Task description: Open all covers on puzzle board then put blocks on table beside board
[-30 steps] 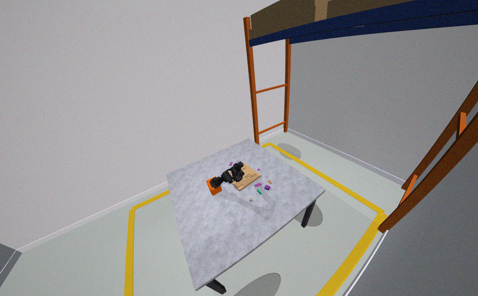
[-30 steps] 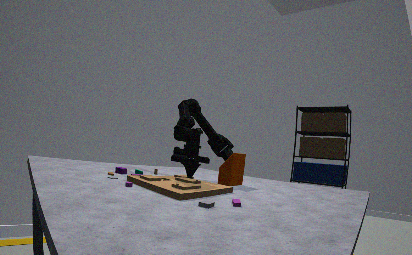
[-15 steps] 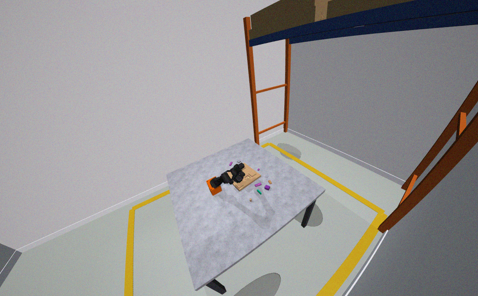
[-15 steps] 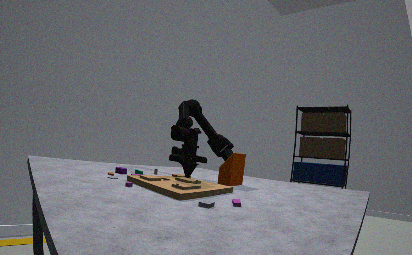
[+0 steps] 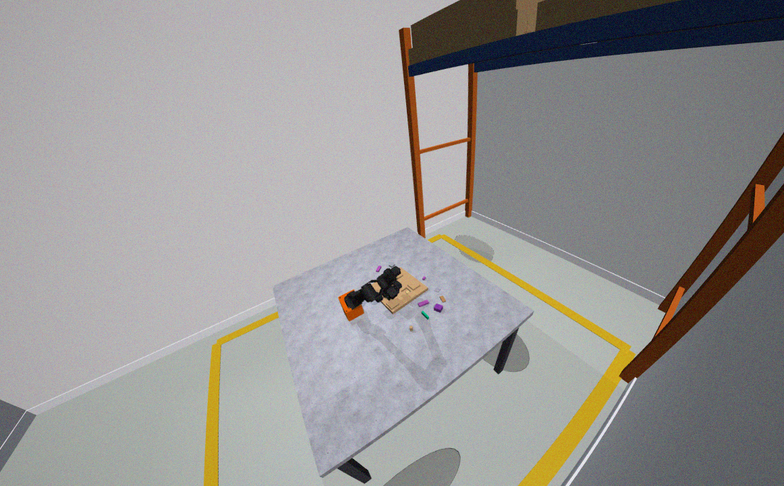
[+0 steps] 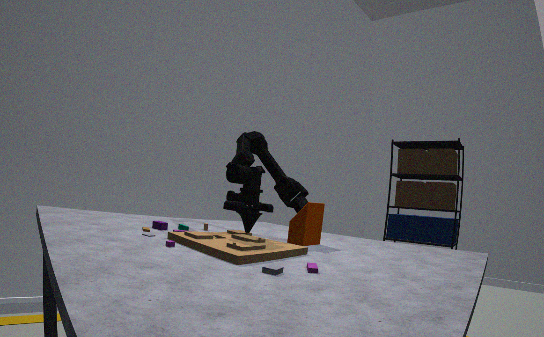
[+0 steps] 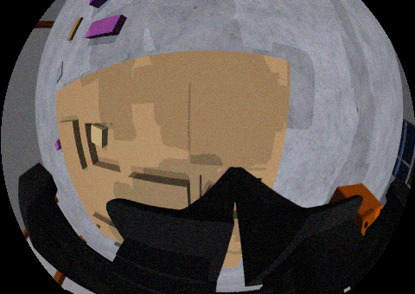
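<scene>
The tan puzzle board [image 5: 419,289] [image 6: 207,250] [image 7: 233,112] lies flat on the table. In the exterior view, one raised cover [image 6: 198,236] lies at its left, another cover [image 6: 245,246] with a small knob lies near the front, and a further cover [image 6: 246,238] lies behind it. A pale square piece [image 7: 99,135], a block or a knob, stands by dark recesses in the wrist view. My gripper [image 6: 247,232] [image 7: 234,173] is shut and empty, its tips low over the board, close to the rear covers; contact is unclear. The wrist view hides the area under the fingers.
Around the board lie a dark purple block [image 5: 438,307] [image 6: 159,225], a magenta block [image 5: 422,302] [image 7: 104,27], a green block [image 5: 425,314] [image 6: 183,227], a small purple cube [image 6: 170,243], another magenta block [image 6: 312,268] and a grey angled piece [image 6: 272,271]. The orange base [image 5: 353,312] [image 6: 307,226] stands beside the board.
</scene>
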You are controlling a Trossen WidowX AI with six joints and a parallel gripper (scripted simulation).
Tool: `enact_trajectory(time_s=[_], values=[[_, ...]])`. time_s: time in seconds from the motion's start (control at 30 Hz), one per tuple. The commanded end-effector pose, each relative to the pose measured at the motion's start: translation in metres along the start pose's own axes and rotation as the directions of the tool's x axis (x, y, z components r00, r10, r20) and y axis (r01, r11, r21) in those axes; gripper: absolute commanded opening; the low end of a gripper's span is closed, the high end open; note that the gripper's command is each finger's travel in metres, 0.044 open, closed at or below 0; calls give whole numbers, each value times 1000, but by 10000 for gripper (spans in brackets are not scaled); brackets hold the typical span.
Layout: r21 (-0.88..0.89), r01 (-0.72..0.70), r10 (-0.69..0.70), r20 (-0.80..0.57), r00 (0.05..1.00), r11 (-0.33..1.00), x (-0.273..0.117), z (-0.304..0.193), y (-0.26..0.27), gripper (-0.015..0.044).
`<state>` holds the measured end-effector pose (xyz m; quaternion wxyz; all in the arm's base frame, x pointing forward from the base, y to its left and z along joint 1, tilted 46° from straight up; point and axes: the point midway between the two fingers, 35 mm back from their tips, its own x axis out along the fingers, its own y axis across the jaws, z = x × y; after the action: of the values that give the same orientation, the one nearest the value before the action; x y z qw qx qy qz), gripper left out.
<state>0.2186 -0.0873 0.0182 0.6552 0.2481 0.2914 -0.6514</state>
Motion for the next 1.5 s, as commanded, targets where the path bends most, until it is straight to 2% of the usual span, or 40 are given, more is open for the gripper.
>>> enact_trajectory(time_s=[0.0, 0.87, 0.93, 1.0, 1.13, 1.27, 1.37, 1.47], values=[[11, -7, 7, 3, 1000, 1000, -7, 2, 2, 0], [11, -7, 6, 4, 1000, 1000, -40, 5, 1, 0], [-64, -3, 4, 8, 1000, 998, -35, 4, 3, 0], [-246, -2, 4, 8, 1000, 969, -36, 3, 9, 0], [-607, 0, 5, 7, 1000, 795, -39, 0, 21, 0], [-871, 3, 6, 6, 1000, 492, -42, -4, 34, 0], [-978, 4, 7, 6, 1000, 210, -43, -7, 43, 0], [-998, 6, 8, 5, 1000, -59, -45, -10, 52, 0]])
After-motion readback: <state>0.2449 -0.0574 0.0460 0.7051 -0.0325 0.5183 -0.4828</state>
